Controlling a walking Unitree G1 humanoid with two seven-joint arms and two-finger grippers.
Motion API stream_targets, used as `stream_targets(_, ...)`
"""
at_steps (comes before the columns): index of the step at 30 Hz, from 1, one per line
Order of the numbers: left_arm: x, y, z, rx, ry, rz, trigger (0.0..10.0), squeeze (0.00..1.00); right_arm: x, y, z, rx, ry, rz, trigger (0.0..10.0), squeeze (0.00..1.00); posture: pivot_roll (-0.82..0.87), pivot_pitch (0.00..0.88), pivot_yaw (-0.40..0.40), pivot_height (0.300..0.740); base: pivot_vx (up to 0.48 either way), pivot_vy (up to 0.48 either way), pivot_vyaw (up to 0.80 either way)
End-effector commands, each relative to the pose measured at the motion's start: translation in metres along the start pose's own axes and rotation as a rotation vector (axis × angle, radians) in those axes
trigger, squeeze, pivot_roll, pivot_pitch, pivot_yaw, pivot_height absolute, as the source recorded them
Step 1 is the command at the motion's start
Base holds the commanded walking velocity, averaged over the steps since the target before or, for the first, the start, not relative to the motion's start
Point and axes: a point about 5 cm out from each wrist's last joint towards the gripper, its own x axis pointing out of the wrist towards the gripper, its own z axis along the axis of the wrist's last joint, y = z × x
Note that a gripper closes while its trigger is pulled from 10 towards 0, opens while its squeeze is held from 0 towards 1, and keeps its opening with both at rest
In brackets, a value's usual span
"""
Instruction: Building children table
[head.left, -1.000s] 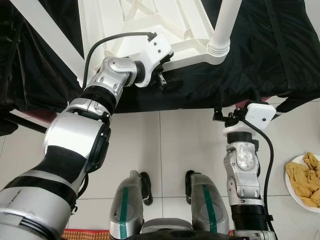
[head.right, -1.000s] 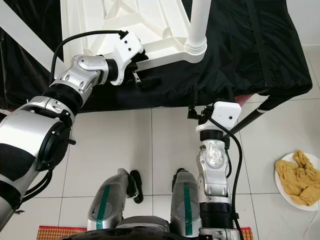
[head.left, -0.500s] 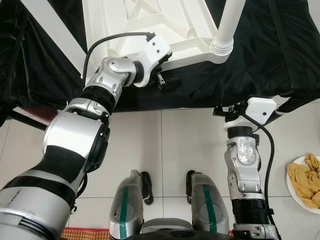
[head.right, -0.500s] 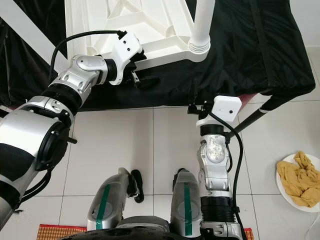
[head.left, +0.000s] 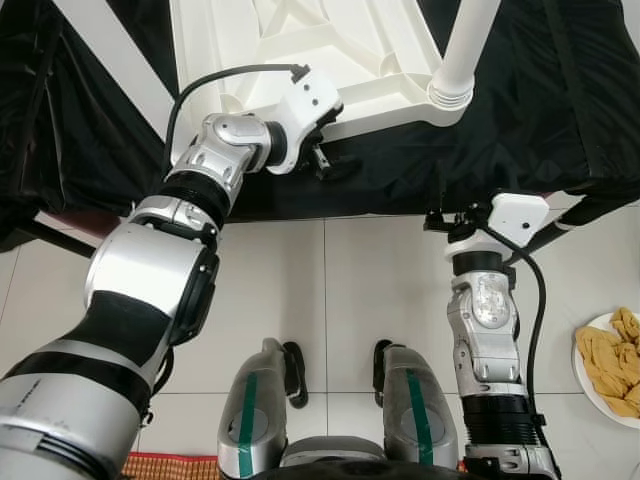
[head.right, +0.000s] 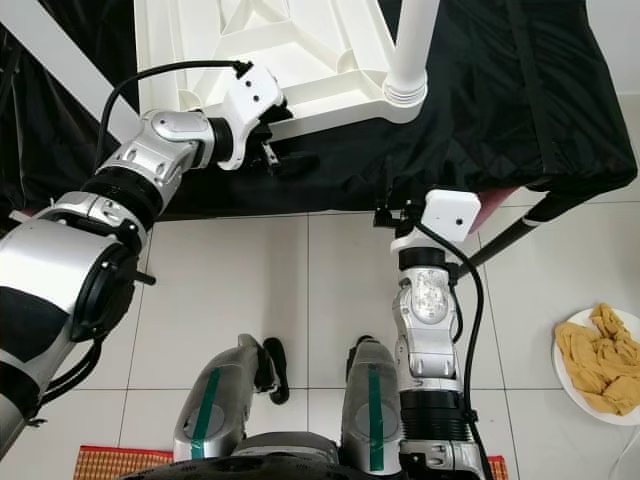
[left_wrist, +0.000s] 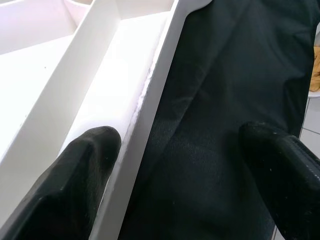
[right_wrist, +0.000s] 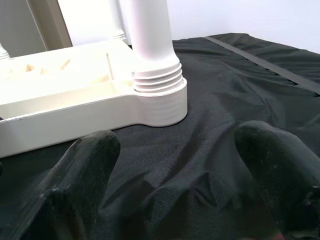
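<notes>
— Where was the table?

— The white plastic table (head.left: 300, 40) lay upside down on a black cloth (head.left: 560, 110), its ribbed underside facing up, with one white leg (head.left: 462, 50) standing up from the near corner socket.

— And the left gripper (head.left: 322, 160)?

— It was up at the table's near edge. In the left wrist view its two black fingers (left_wrist: 80, 175) were spread wide, one on the white side of the rim (left_wrist: 150, 105) and the other over the cloth. The rim ran between them, but neither pad visibly pressed on it, so it held nothing.

— The right gripper (head.left: 437, 222)?

— Lower down, near the cloth's hanging edge, above the tiled floor (head.left: 370, 290). Its fingers (right_wrist: 85, 170) were also parted and empty, pointing at the corner socket with the leg (right_wrist: 150, 40) in it, and apart from it.

— Anything else around?

— A white plate (head.right: 565, 385) of yellowish cloth sat on the floor to the robot's right, and a strip of woven mat (head.left: 165, 466) showed by its feet.
</notes>
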Motion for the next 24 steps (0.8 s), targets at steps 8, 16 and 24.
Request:
stream_targets(8,-0.0023,-0.0033,-0.007,-0.002,0.033,-0.066,10.0,0.0,-0.0012,0.0049,-0.0044,0.007,0.02,0.021,10.0,0.0,-0.14,0.091,0.139,0.74,0.0,0.0,0.0)
stream_targets(16,-0.0014,-0.0044,-0.0063,0.0,0.031,-0.075,10.0,0.0,-0.002,0.0049,-0.0055,0.004,0.022,0.025,10.0,0.0,-0.14,0.085,0.142,0.74,0.0,0.0,0.0)
stream_targets(24,-0.0019,-0.0042,-0.0058,0.001,0.029,-0.081,10.0,0.0,-0.0016,0.0061,-0.0056,0.007,0.021,0.031,10.0,0.0,-0.14,0.08,0.141,0.74,0.0,0.0,0.0)
